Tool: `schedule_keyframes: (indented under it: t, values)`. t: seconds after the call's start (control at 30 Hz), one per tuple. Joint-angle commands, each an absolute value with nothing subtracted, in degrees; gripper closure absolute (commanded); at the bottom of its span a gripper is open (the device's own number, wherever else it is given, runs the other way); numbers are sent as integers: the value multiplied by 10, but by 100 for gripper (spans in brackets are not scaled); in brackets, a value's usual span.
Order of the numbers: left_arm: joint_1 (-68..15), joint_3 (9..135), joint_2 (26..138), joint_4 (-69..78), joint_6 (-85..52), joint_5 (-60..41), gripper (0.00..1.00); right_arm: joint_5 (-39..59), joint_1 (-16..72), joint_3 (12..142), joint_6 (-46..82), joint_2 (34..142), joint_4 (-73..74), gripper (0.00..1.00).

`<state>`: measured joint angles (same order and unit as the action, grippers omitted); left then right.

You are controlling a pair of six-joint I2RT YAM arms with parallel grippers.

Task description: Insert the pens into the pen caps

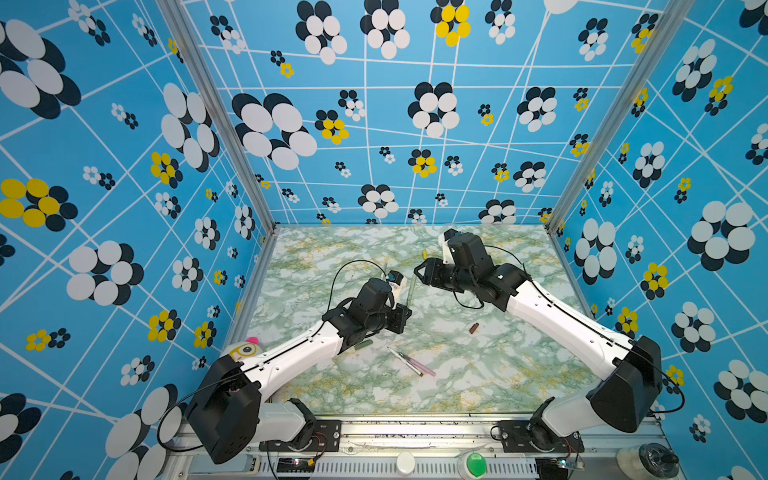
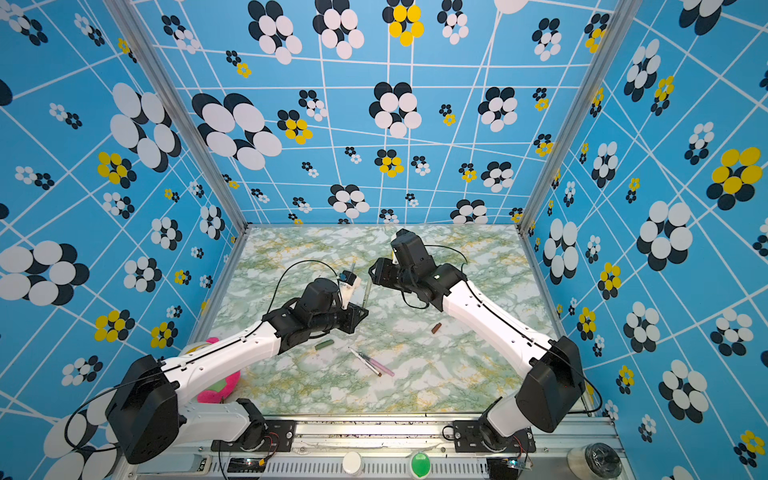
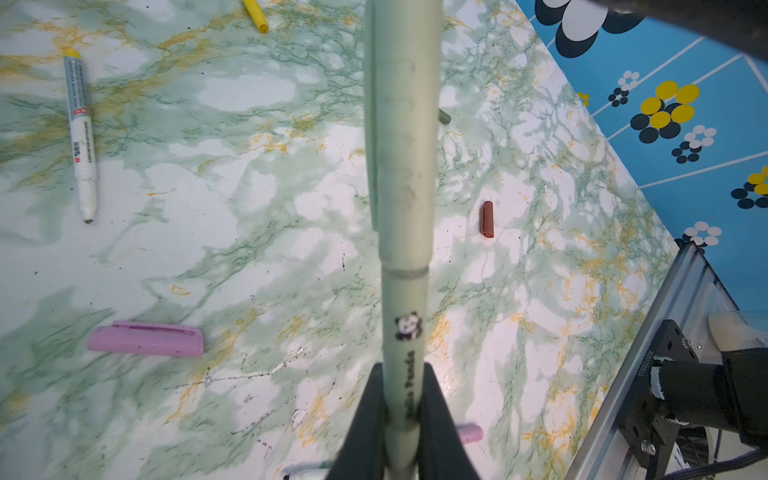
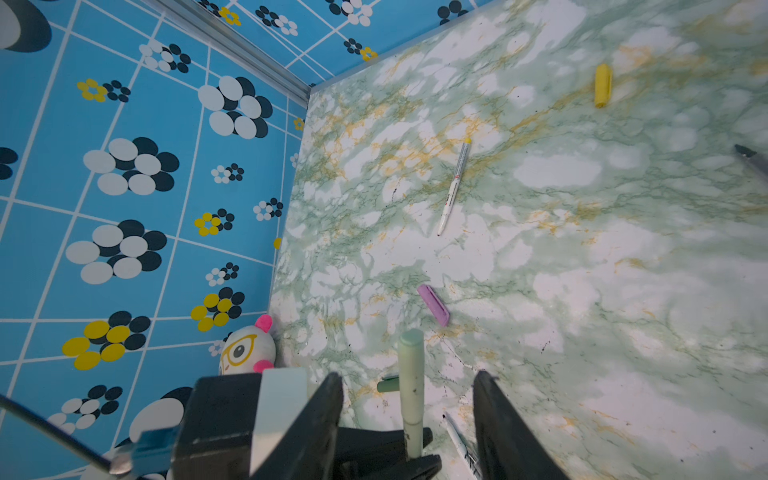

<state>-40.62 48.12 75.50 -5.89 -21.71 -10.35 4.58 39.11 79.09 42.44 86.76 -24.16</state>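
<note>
Tabletop [image 1: 478, 386]: left end effector [image 1: 407, 312] around pen [image 1: 412, 291]

Paired top views overlook the whole table [image 1: 478, 386]; wrist cameras sit close above it.

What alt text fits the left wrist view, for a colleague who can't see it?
The left end effector is shut on a pale green pen, whose pale green cap is already on. Lying loose on the marbled table beyond it are a white-yellow pen, a pink cap, a brown cap and a yellow cap.
</note>
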Motion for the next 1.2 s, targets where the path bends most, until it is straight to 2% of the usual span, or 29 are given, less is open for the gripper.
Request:
schedule_keyframes:
  t: [0.0, 0.5, 0.77, 1.0, 1.17]
  values:
    - [-408, 495, 743, -69, -199, -82, 100, 34, 395, 812, 428, 888, -266, 48]
    - [-413, 495, 745, -64, -194, -74, 100, 31, 403, 867, 426, 952, -298, 55]
    - [-414, 495, 743, -62, -195, -74, 100, 32, 408, 882, 423, 978, -305, 70]
    - [-413, 497, 739, -55, -210, -73, 100, 35, 413, 886, 418, 987, -312, 87]
    - [-413, 502, 735, -22, -245, -95, 100, 37, 414, 880, 417, 987, -322, 91]
